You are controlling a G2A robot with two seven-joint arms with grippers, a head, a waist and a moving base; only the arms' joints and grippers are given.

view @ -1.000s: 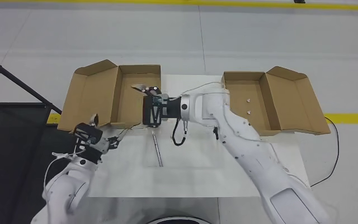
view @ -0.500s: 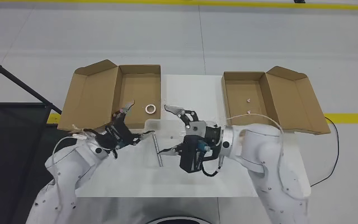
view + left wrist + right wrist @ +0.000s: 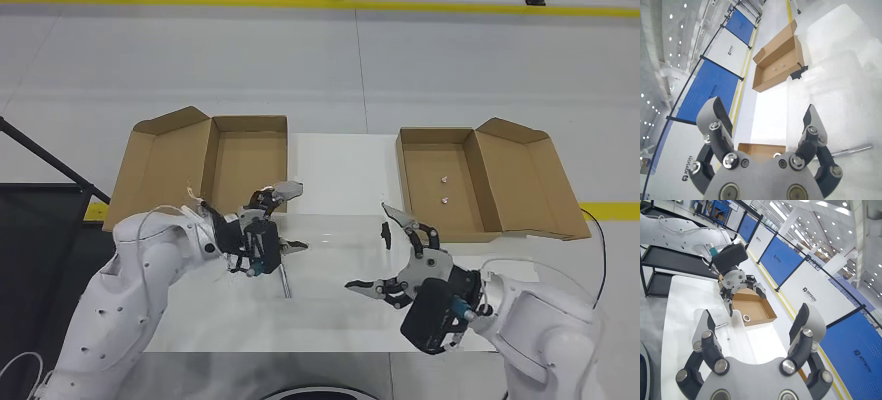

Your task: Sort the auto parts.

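A metal rod lies on the white table, beside a tiny part. My left gripper hangs open and empty high above the rod's far end, at the near corner of the left cardboard box. A metal ring lies inside that box. My right gripper is open and empty over the table's near right. A small black part sits close by it. The right cardboard box holds two small metal parts.
Both boxes have their lids folded outward past the table's sides. The rod rests in a shallow pale tray on the table. A black shelf rack stands beyond the table on the left arm's side.
My right arm has pulled back from the left box, leaving the ring there, and come to the near right. My left arm has swung in from the table's left edge towards the rod.
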